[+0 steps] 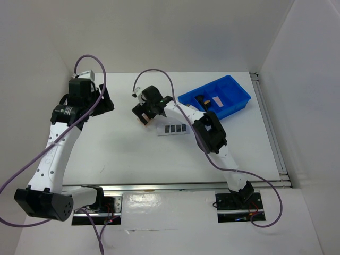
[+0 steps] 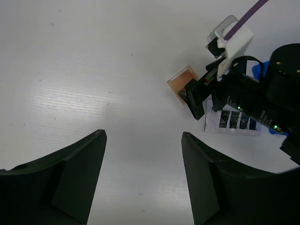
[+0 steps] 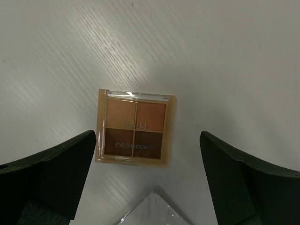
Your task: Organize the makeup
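The right claw (image 3: pixel 146 140) hovers spread above the tan eyeshadow compact (image 3: pixel 135 127), toward the far edge of the surface (image 3: pixel 225 56). The left claw (image 2: pixel 143 138), near the far left corner, is spread too.

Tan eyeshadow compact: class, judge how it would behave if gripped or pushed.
The tan compact looks flat, rigid and square, so it probably won't roll or tip. Its glossy surface suggests it may slip when gripped. Lying flush on the table, it would likely slide when pushed.
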### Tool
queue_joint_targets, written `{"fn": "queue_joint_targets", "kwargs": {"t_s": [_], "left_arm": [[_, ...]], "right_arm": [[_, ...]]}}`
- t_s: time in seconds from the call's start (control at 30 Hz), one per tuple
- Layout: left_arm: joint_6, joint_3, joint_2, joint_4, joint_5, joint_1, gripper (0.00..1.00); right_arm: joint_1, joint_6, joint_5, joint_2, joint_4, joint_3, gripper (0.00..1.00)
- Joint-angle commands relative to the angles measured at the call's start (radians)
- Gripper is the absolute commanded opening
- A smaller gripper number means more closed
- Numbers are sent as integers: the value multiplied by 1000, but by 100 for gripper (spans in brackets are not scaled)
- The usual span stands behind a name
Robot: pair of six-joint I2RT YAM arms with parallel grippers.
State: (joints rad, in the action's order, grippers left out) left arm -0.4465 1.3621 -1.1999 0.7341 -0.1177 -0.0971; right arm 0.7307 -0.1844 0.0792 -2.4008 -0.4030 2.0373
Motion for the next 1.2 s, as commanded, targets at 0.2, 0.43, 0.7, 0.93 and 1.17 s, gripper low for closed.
{"fn": "queue_joint_targets", "kwargs": {"t_s": [0.2, 0.43, 0.7, 0.93, 1.17], "left_arm": [[15, -31, 45, -13, 6, -4, 79], [15, -31, 45, -13, 6, -4, 79], [15, -31, 45, -13, 15, -4, 79], [-3, -21, 45, -22, 27, -4, 79], [-12, -32, 34, -41, 59, -4, 79]], "right_arm": [[6, -3, -18, -113, 27, 47, 99], [24, 17, -6, -92, 24, -11, 91], [24, 46, -50, -37, 15, 21, 50], [-16, 69, -84, 138, 27, 60, 44], [-256, 180, -93, 348, 26, -20, 44]]}}
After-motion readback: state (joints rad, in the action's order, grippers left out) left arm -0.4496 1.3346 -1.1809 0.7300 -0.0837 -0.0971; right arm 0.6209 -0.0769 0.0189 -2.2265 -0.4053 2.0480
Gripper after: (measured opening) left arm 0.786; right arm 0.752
